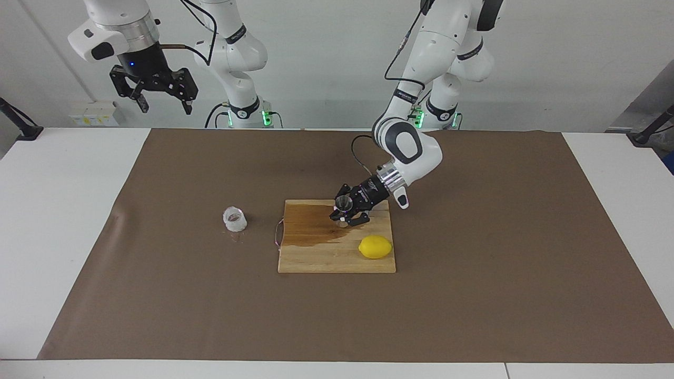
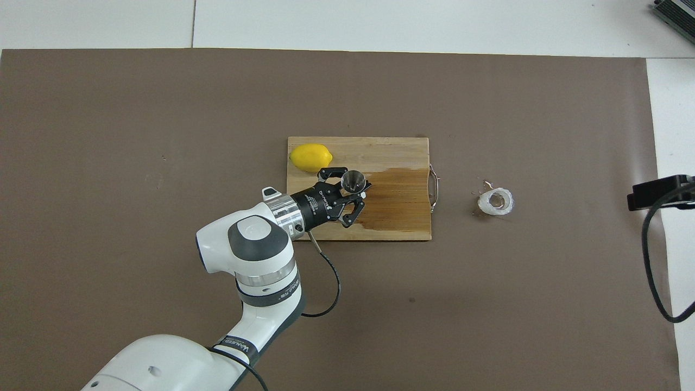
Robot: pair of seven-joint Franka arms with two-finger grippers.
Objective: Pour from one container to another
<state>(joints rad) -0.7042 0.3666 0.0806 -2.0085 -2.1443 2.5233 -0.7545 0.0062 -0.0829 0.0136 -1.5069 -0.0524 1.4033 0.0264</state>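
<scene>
Right hand point(image 1: 160, 100) whole only facing-side, open

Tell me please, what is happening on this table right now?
The left gripper is shut on a small steel jigger and holds it upright over a wooden cutting board, above the edge of a dark wet patch. A lemon lies on the same board. A small clear glass cup stands on the brown mat toward the right arm's end. The right gripper waits, open, high above the table.

Right arm point(image 2: 659, 191) mostly cut off overhead; glass cup point(image 1: 235, 218) contents unreadable
</scene>
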